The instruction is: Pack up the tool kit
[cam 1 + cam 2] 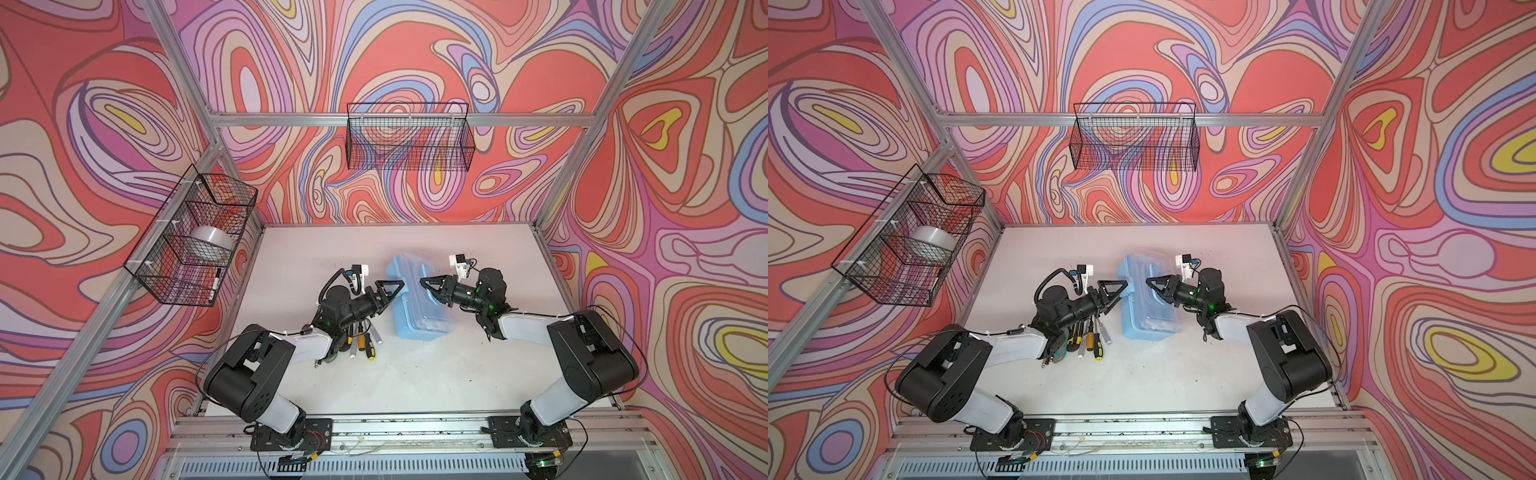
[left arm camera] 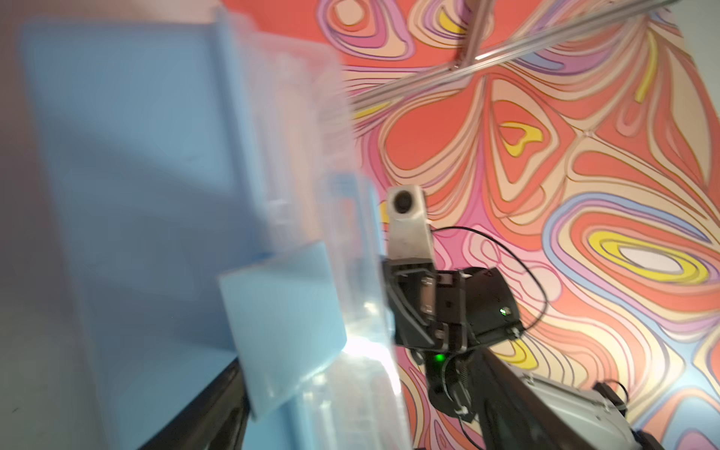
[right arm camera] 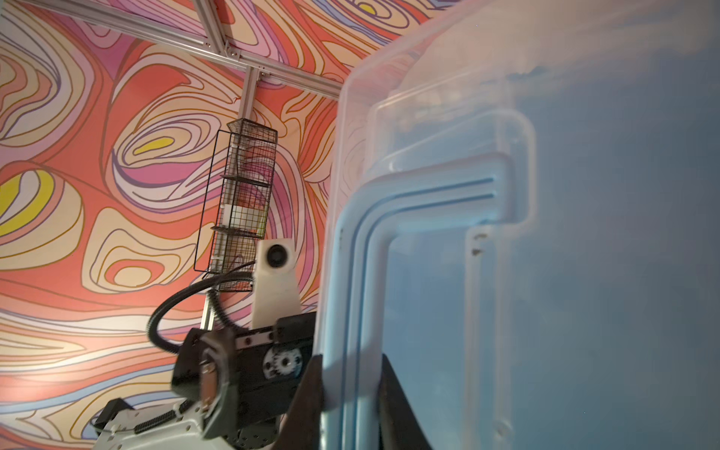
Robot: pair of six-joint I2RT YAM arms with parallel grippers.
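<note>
The tool kit case [image 1: 419,320] [image 1: 1146,318], light blue with a clear lid, sits mid-table in both top views. My right gripper [image 1: 428,291] [image 1: 1152,284] [image 3: 350,405] is shut on its light-blue handle [image 3: 362,272], one dark finger on each side of the bar. On the case's left side, my left gripper [image 1: 395,296] [image 1: 1118,296] [image 2: 358,420] is open, with the blue latch flap [image 2: 284,323] and the clear lid edge between its jaws. Screwdrivers and other loose tools [image 1: 365,345] [image 1: 1094,340] lie on the table, partly hidden under my left arm.
A black wire basket [image 1: 166,266] on the left wall holds a tape roll [image 1: 212,243] and a marker [image 1: 215,284]. Another wire basket [image 1: 409,137] hangs on the back wall. The white table [image 1: 415,374] is fenced by aluminium frame posts.
</note>
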